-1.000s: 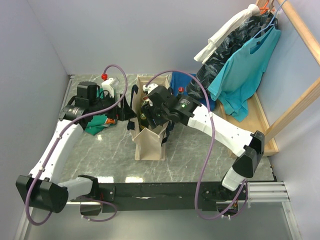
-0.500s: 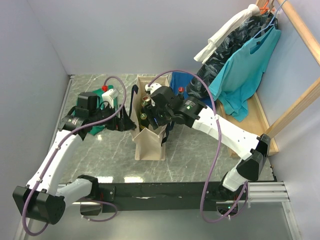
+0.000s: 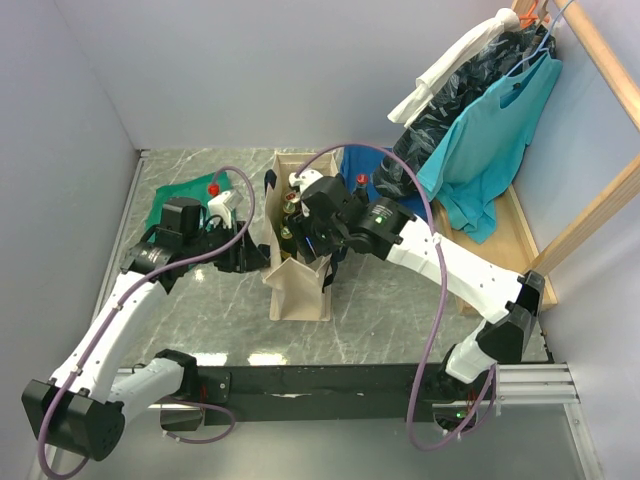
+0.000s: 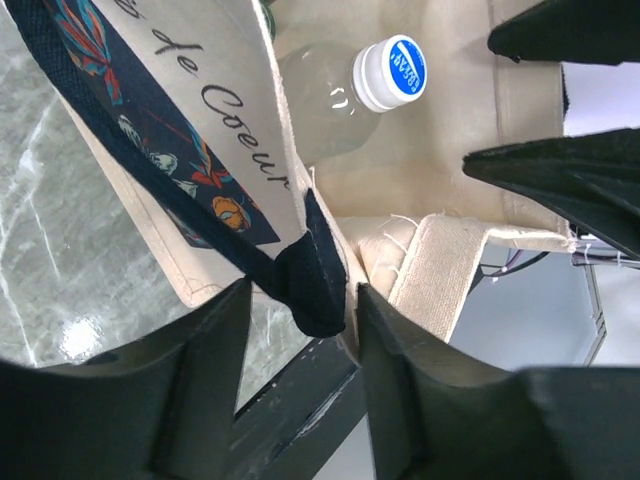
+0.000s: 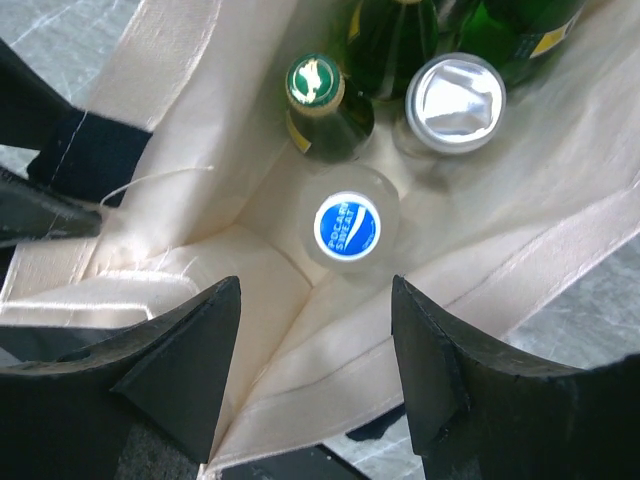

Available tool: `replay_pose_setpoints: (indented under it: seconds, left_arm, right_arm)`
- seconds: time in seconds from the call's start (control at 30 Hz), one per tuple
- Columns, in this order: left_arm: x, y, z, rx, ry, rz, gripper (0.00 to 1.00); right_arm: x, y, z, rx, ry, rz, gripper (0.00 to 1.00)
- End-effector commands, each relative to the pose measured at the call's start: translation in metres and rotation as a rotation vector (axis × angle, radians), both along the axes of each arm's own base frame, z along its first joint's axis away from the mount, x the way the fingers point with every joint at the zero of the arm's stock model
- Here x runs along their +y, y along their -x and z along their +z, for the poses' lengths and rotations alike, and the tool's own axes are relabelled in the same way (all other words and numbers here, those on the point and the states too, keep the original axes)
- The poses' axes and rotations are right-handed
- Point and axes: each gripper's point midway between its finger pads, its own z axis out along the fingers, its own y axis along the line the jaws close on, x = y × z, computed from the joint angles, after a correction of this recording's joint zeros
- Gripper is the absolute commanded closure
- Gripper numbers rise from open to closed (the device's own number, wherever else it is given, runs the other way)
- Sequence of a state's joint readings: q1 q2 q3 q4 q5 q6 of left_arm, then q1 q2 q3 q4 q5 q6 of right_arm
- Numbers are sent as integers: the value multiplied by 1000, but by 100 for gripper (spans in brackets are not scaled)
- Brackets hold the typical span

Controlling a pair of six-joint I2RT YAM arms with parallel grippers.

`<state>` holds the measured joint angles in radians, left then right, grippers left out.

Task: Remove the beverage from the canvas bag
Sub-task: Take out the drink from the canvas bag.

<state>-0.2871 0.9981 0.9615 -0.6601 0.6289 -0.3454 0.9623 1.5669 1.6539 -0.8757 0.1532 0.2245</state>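
The cream canvas bag (image 3: pixel 300 290) stands upright mid-table with its mouth open. Inside it are a clear bottle with a blue-and-white cap (image 5: pixel 347 226), a green bottle with a gold cap (image 5: pixel 315 82) and a silver can top (image 5: pixel 455 100). My right gripper (image 5: pixel 315 300) hangs open just above the bag mouth, nothing between its fingers. My left gripper (image 4: pixel 302 300) straddles the bag's left rim and navy strap (image 4: pixel 315 290). Its jaws are narrowed: the inner finger lies against the canvas, and a thin gap shows beside the outer one. The blue-capped bottle (image 4: pixel 392 72) also shows past the rim.
A folded green T-shirt (image 3: pixel 180 192) lies left of the bag. A blue cloth (image 3: pixel 365 165) and a red-capped bottle (image 3: pixel 361 181) sit to the right of it. Hanging clothes (image 3: pixel 490 130) fill the wooden rack at the right.
My left gripper has come forward to the bag's left rim and narrowed its jaws around the rim and strap. The right gripper stays open over the bag mouth, its arm shifted slightly.
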Motion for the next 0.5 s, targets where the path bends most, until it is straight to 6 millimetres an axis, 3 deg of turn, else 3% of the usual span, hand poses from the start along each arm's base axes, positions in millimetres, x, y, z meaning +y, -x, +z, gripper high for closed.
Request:
replay_pose_setpoints:
  seconds: [0.0, 0.2, 0.47]
  left_arm:
    - [-1, 2, -5, -6, -13, 8, 52]
    - [-1, 5, -21, 31, -50, 14, 63]
    - [0, 6, -38, 74, -111, 31, 66]
  right_arm:
    - [-7, 12, 11, 0, -32, -6, 32]
    - [-7, 12, 2, 7, -20, -15, 32]
    - [1, -2, -8, -17, 15, -31, 32]
